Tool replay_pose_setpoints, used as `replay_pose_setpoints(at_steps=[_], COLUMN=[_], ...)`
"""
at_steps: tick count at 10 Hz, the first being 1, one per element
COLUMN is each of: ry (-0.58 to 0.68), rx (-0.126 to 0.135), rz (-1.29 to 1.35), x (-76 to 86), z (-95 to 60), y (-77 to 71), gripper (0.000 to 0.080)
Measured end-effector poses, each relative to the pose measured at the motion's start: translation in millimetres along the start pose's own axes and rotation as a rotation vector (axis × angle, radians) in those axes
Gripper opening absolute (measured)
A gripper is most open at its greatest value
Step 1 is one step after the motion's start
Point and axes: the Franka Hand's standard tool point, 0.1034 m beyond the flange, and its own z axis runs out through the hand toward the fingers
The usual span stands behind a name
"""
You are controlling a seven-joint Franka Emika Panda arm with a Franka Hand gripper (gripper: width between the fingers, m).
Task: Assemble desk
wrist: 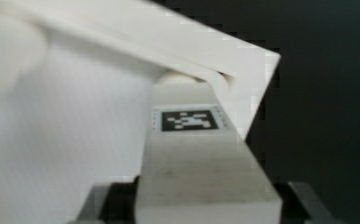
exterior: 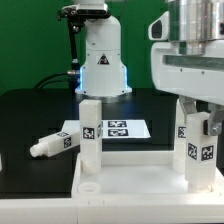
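desk leg (exterior: 196,150) – standing upright at the near corner of the tabletop (exterior: 130,178) on the exterior view's right, its long axis running straight down from the gripper (exterior: 196,112), whose fingers (wrist: 109,208) are clamping its upper part — two more legs are standing at the far corners.

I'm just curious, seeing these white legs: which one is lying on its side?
The loose leg on the black table, at the exterior view's left. The far corner legs and the gripped leg all stand upright.
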Motion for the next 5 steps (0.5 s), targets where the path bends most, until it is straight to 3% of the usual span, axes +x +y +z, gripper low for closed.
replay_pose_setpoints(at_steps=[3, 5], ry=[-0.028, -0.028], rx=[0.005, -0.005], rz=[0.195, 0.089], x=[0.3, 0.1], z=[0.1, 0.3], y=[0.3, 1.5], gripper=[0.0285, 0.0286])
